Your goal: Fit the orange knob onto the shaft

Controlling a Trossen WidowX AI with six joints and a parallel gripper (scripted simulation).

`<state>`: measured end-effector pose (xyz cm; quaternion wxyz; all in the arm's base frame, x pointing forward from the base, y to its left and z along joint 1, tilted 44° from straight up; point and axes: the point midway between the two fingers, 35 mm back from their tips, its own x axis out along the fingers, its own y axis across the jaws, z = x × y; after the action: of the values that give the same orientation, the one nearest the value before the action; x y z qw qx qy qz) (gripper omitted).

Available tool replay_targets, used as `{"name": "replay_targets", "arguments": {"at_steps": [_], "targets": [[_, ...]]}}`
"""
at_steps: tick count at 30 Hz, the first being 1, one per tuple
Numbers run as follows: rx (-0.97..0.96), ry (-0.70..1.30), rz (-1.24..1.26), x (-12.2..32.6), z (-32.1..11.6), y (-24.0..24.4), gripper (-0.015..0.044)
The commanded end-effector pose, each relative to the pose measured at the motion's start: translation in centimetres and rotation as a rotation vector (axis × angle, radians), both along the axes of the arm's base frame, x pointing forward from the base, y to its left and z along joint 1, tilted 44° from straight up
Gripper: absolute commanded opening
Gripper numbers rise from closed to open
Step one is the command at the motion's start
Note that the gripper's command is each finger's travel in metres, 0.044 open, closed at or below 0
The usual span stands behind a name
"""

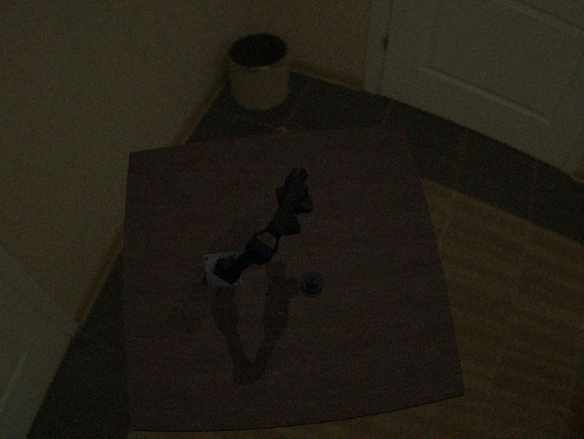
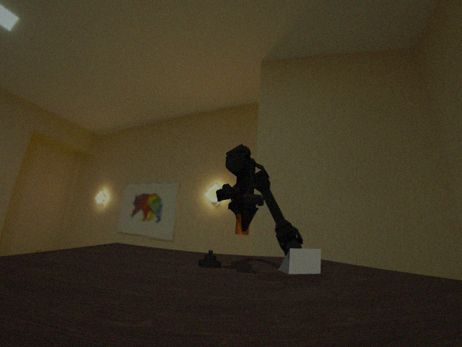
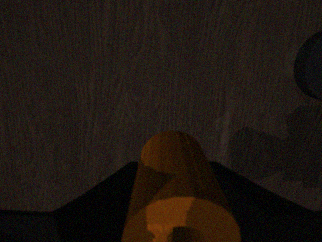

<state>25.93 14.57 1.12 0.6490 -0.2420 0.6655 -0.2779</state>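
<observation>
The orange knob (image 2: 242, 229) (image 3: 172, 175) is upright between the fingers of my gripper (image 2: 244, 228) and hangs well above the table. In the wrist view a black finger touches it on each side, and part of its top opening shows at the bottom edge. In the top view the arm hides the knob. The round pedestal (image 1: 311, 283) (image 2: 209, 263) (image 3: 312, 65) stands on the table, off to one side of the knob, with its dark shaft (image 2: 210, 253) pointing up bare. The pedestal is cut off by the right edge of the wrist view. The shaft's flat side cannot be made out.
The arm's pale base block (image 2: 305, 261) stands on the dark wooden table (image 1: 377, 330) (image 2: 149, 298). The arm's shadow lies across the table in a V shape. A bin (image 1: 259, 84) stands on the floor beyond the table. The scene is dim.
</observation>
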Motion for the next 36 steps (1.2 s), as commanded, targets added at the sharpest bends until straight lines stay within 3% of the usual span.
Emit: {"name": "replay_targets", "arguments": {"at_steps": [1,36], "targets": [[0.008,-0.008,-0.007,-0.1,1.0,0.6,0.0],[0.034,-0.013,-0.001,4.2,5.3,-7.5,0.0]]}}
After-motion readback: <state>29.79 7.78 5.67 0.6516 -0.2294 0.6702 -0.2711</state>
